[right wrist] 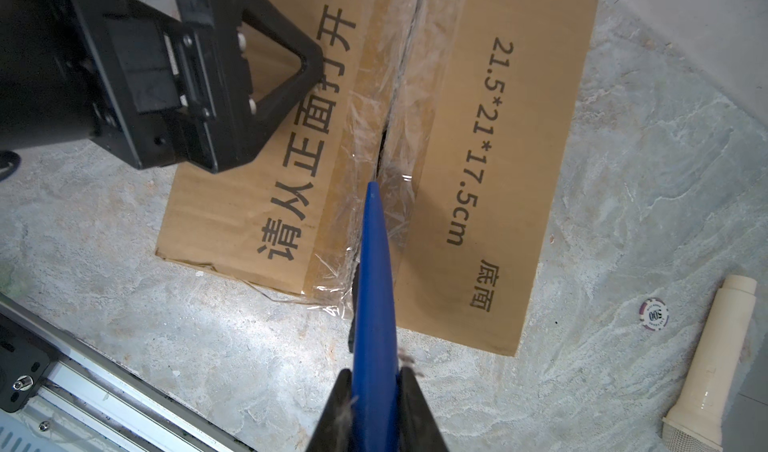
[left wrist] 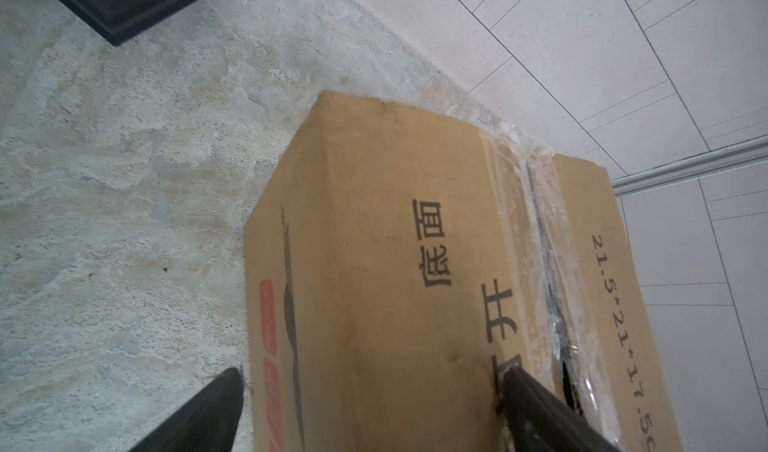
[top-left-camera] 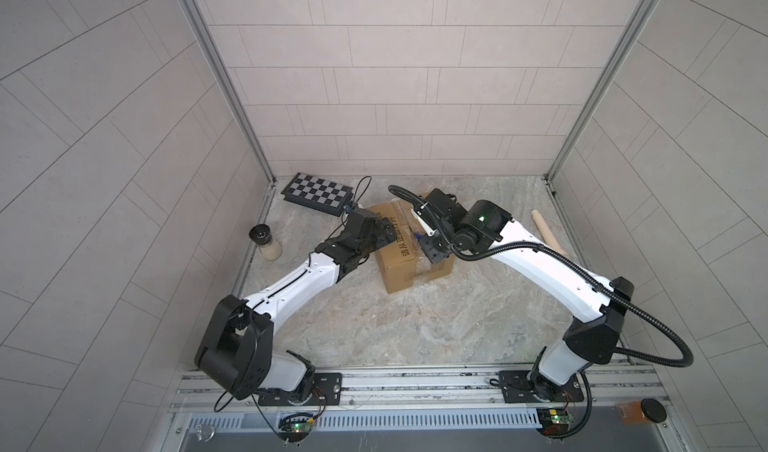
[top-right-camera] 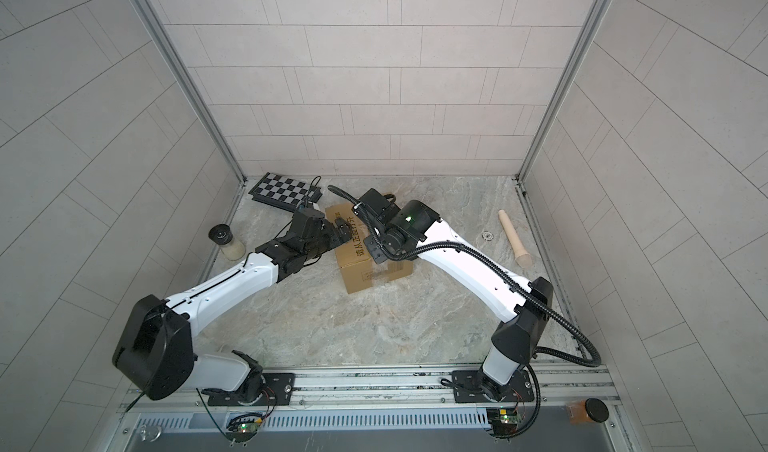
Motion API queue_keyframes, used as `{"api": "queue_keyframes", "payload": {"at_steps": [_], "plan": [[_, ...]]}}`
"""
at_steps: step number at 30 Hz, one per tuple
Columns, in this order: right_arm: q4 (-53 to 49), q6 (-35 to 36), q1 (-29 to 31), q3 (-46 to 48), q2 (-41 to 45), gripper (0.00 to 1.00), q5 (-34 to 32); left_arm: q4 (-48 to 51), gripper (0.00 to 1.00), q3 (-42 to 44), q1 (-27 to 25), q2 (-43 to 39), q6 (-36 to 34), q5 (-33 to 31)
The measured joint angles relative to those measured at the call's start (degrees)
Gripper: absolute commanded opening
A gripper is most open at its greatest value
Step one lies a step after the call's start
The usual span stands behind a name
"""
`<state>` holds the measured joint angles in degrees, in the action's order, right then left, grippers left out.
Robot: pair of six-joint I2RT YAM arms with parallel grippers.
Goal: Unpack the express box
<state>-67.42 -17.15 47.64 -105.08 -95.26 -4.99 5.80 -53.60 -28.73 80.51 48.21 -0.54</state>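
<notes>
Risk: blue cutter point(right wrist: 374, 262), clamped in right hand point(right wrist: 376, 373), is tip-first in express box's point(top-left-camera: 397, 271) taped seam point(right wrist: 399, 75), mid-tabletop point(top-left-camera: 374, 325) — left hand point(left wrist: 374, 373) spread wide, apparently just straddling an edge — box may skid.

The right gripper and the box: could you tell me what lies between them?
A blue tool, held by the right gripper, reaches the box's taped seam, per the right wrist view.

Brown box point(right wrist: 498, 179) with black print; blue tool point(right wrist: 374, 283); black-and-white checkered board point(top-left-camera: 318, 193), upper left; cream tube point(right wrist: 715, 354); grey-marbled desk point(top-left-camera: 374, 329).
</notes>
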Motion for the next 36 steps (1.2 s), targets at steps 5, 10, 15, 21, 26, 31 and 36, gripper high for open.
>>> {"api": "queue_keyframes", "payload": {"at_steps": [5,10,15,21,26,31,36], "plan": [[-3.45,1.77,-0.37,-4.79,-3.39,0.0,0.31,-3.39,1.0,1.97,0.57,-0.31,0.02,3.72],[-5.68,2.38,-0.83,-8.15,-5.81,0.0,0.81,-4.11,1.0,2.86,0.61,-0.94,-0.09,6.14],[-6.58,3.21,-1.22,-10.08,-7.23,0.0,0.94,-3.91,1.0,3.91,-0.31,-2.36,0.0,7.15],[-6.38,4.98,-1.68,-10.78,-7.91,0.0,1.22,-3.91,0.99,5.01,-2.14,-3.69,0.0,5.86],[-6.54,5.62,-1.84,-10.78,-7.91,0.0,1.22,-3.72,0.97,5.01,-3.72,-3.58,1.18,2.58],[-6.54,5.62,-1.73,-10.58,-7.76,0.0,0.98,-2.29,0.95,4.11,-4.72,-2.75,4.17,-0.66],[-6.32,5.7,-0.74,-9.49,-6.93,0.0,-0.96,-1.49,0.96,3.3,-5.22,-1.88,5.88,-2.58]]}}
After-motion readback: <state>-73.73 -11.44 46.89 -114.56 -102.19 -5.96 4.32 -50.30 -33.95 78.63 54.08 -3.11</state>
